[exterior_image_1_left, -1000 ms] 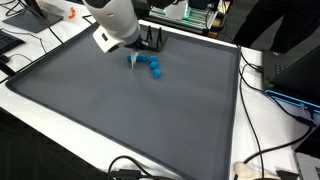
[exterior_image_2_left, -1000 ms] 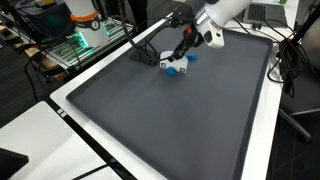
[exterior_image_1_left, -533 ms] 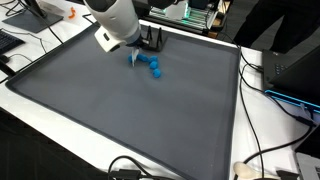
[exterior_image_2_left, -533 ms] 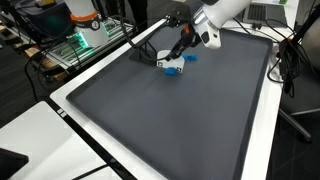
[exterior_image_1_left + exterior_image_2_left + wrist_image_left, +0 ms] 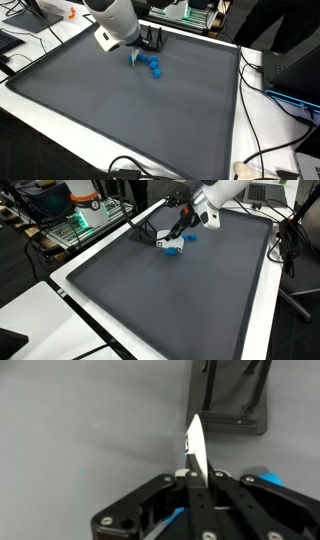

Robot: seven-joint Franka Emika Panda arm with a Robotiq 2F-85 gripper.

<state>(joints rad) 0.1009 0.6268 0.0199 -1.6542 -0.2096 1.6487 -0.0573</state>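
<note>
By mat (image 5: 120,120) edge, tool (image 5: 192,472) pinching white tab (image 5: 195,442) — rack (image 5: 228,405) close

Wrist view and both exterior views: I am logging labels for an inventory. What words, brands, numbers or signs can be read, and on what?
No text can be read in any view.
The white piece shut in the gripper: small black-and-white square marks.
The black rack: no marking visible.
The grey mat: plain.
The green-lit equipment: too small and blurred to read.
</note>
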